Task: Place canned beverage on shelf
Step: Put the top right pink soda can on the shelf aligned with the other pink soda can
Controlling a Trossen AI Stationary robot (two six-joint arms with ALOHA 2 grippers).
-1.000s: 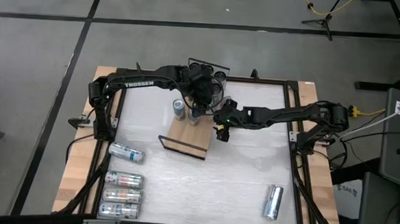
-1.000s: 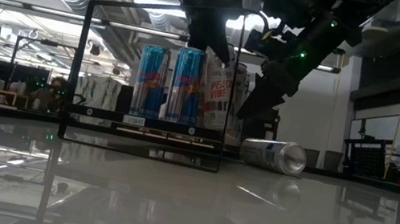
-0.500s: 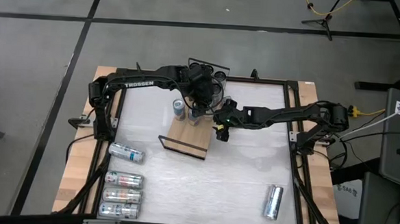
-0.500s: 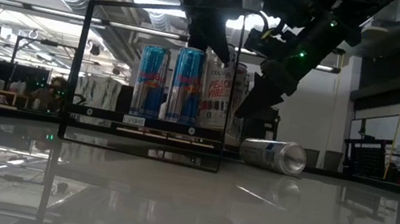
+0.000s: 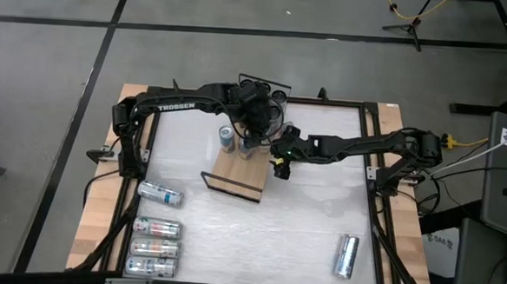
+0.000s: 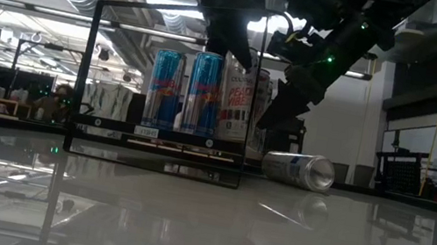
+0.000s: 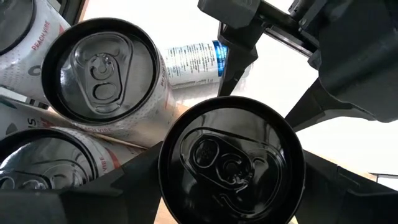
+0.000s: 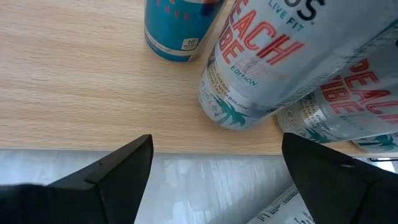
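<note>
Aluminium, thin-walled and smooth: the white can (image 6: 203,93) I am dealing with will be stiff if full but easy to dent, and slippery on its painted side. It is best taken at mid-height across the round wall with even, modest pressure, and kept upright.

It stands upright on the shelf (image 5: 234,171), a light-wood board in the middle of the white surface (image 5: 301,223). Just to its left is a blue can (image 6: 165,87), and other white cans (image 8: 261,62) are packed close on its right.

My left pincer (image 5: 247,140) comes down over it from above, its dark fingers (image 7: 124,183) flanking the lid, and appears clenched on the can. My right pincer (image 5: 279,161) hangs released, holding nothing, at the shelf's right edge.

My own arm covers the can from overhead. From the wrist the lid hides the wall, so where the fingers press is not visible. Seen from low down, the rail makes it hard to tell whether the can's base sits flat on the board.
</note>
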